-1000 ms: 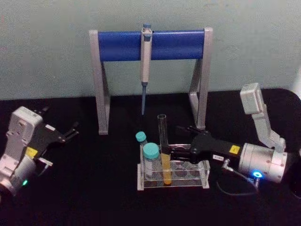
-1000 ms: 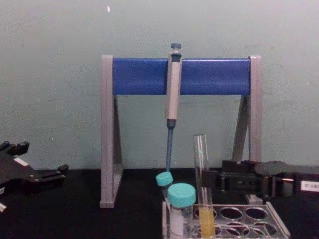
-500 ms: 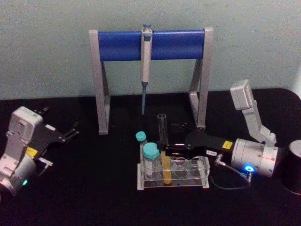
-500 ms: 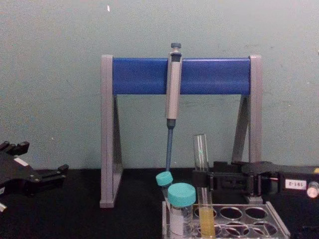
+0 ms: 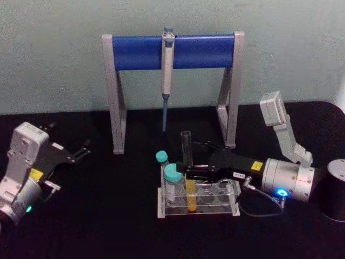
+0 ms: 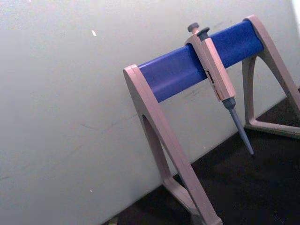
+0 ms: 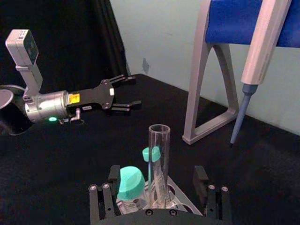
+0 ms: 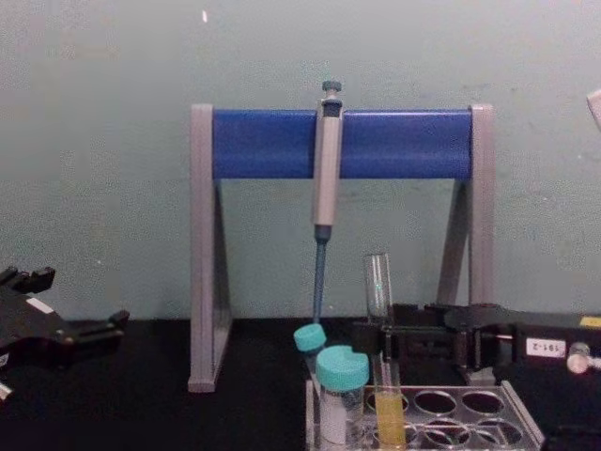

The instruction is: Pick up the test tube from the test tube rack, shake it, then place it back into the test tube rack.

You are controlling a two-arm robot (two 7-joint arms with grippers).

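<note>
A pale grey-green wall (image 5: pixel 54 54), flecked with small marks, rises straight from the back edge of a bench (image 5: pixel 108 226) covered in matte black. Dark cloth (image 7: pixel 70 37) hangs beyond its left edge.

Test tube (image 5: pixel 186 148) stood in the test tube rack (image 5: pixel 215 210), approx. upright, round bottom down in a hole left of the rack's centre. Tall, thin, clear glass, no cap, mouth open at the top. Yellow liquid sat in the lower part & the glass above it was clear. Most of the tube rose well above the top plate. The rack was low, clear plastic w/ rows of round holes, sitting flat, long side toward the robot, slightly right of centre in the head view.
</note>
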